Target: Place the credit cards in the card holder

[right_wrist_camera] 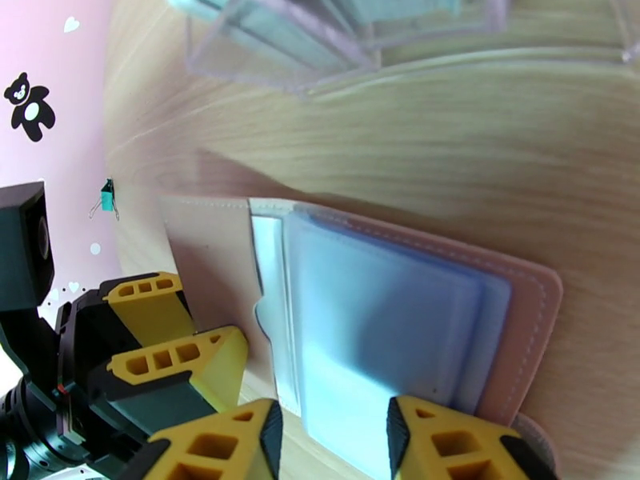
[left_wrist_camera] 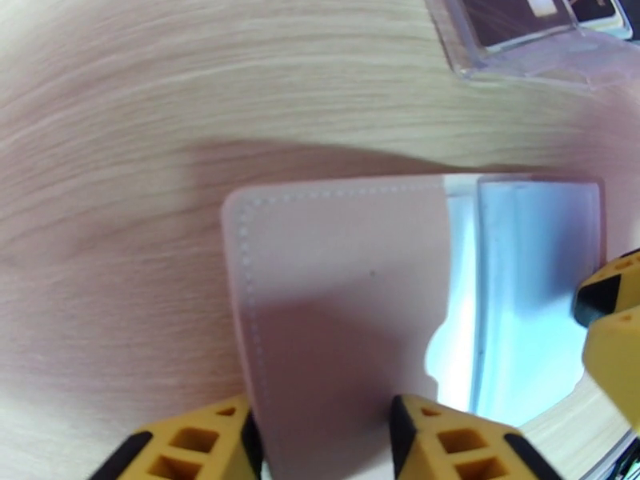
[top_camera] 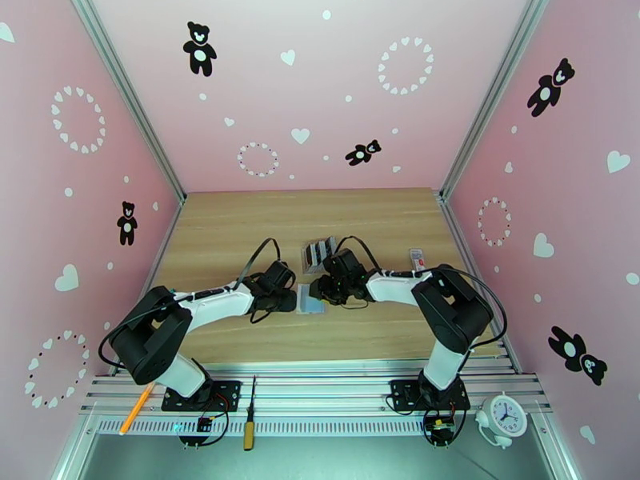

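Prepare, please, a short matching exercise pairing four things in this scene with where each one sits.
Things:
1. card holder
2. clear rack
3. alarm clock
4. screwdriver

Places:
A. near right corner
B. across the metal rails at the near edge
C. lying open, mid-table
D. just beyond the card holder

Pairs: 1-C, 2-D, 3-A, 4-B

Readable text: none that I can make out.
Clock (top_camera: 504, 413): white alarm clock at about 4 o'clock in the top view; dial numerals too small to read.
Cards (left_wrist_camera: 560, 8): dark faces with white patches, at 1 o'clock in my left wrist view; blurred, no lettering legible.
Wall signs: black bears (top_camera: 199, 48) and white hearts (top_camera: 300, 135); pictures, not words.
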